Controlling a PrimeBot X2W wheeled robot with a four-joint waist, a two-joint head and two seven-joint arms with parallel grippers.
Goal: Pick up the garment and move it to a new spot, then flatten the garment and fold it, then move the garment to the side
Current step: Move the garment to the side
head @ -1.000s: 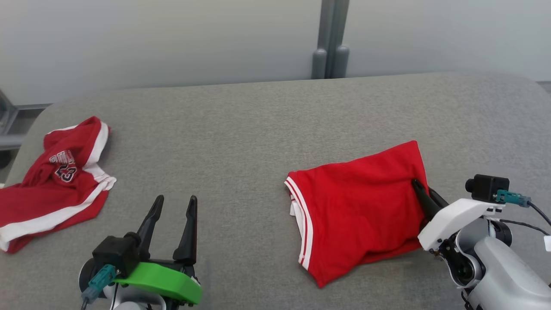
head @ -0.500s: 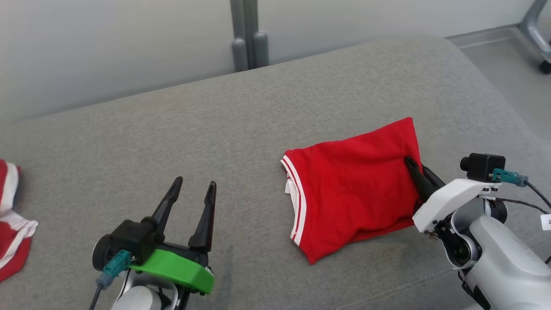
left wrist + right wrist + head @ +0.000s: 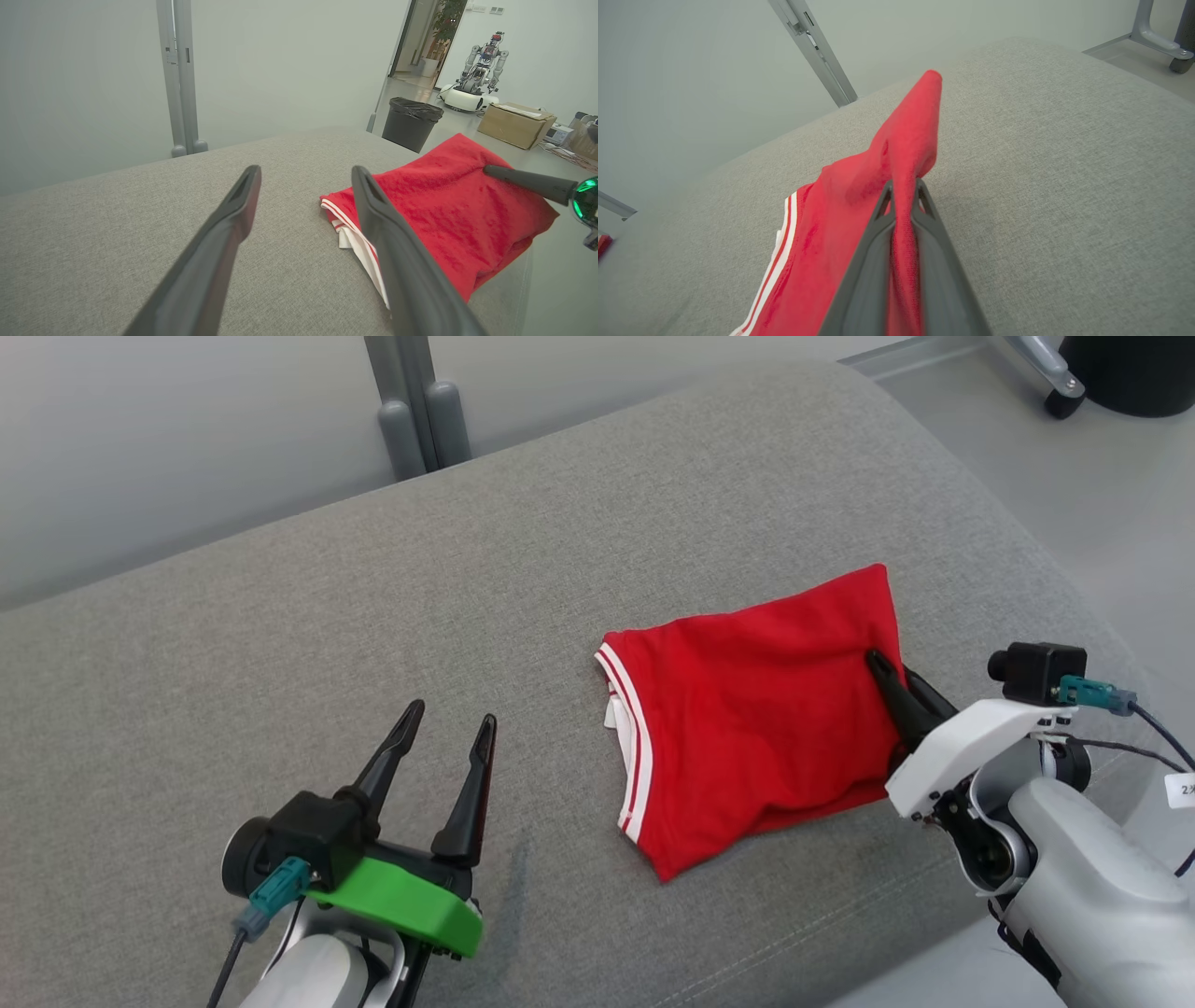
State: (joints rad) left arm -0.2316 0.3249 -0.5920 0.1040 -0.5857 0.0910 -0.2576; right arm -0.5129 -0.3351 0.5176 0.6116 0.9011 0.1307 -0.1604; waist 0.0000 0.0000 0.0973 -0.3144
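Red garment (image 3: pixel 747 728), folded I think, lies left of the right gripper (image 3: pixel 892 667) pinching its edge; the left gripper (image 3: pixel 452 714), spread wide, is farther off.

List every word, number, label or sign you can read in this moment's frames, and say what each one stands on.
"2": first character on the white tag at the head view's right edge; the rest is cut off by the frame.
Unreadable: the wall signs far off in the left wrist view are too small.
None: the red garment shows only white stripes on its visible side, no lettering.
None: the cardboard box shows no legible marking.
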